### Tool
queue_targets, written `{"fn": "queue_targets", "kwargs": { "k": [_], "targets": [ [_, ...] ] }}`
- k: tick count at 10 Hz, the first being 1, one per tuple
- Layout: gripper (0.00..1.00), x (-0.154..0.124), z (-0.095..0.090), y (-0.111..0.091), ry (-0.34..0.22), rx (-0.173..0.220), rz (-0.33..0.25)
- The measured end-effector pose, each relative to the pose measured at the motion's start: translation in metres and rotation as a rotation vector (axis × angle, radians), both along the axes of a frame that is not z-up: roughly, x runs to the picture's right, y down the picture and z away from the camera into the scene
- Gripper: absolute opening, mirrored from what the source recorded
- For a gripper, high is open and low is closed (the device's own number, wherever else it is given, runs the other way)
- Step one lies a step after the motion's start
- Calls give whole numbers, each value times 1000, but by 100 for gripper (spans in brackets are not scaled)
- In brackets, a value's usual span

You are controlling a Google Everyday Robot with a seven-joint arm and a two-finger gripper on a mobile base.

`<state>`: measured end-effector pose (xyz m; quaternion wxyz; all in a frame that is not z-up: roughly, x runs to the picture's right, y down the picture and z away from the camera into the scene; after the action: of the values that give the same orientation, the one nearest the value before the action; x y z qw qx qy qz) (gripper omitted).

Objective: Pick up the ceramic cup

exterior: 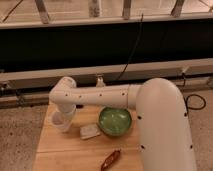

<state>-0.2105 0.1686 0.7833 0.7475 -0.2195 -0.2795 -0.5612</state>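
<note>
From my station I see the white arm (150, 115) reaching left across the wooden table (55, 150), past the green bowl (115, 121), its gripper (64, 116) down over the upright ceramic cup (61, 123) at the table's left, rim upward.

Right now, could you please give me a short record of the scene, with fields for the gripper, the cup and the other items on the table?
gripper: at the table's left rear, down at the ceramic cup
ceramic cup: whitish, upright, on the left of the wooden table, partly hidden by the arm
green bowl: right of the cup, mid-table
flat whitish item: between cup and bowl, nearer the front
reddish-brown item: at the front edge
</note>
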Motion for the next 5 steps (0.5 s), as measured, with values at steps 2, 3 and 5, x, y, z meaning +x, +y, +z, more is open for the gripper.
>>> {"fn": "queue_targets", "kwargs": {
  "k": [2,3,5],
  "targets": [
    [0,8,-6,-10,10,0,-4],
    [0,8,-14,-19,11,1,-9],
    [0,10,-19,-25,4,5,-6]
  ]
}}
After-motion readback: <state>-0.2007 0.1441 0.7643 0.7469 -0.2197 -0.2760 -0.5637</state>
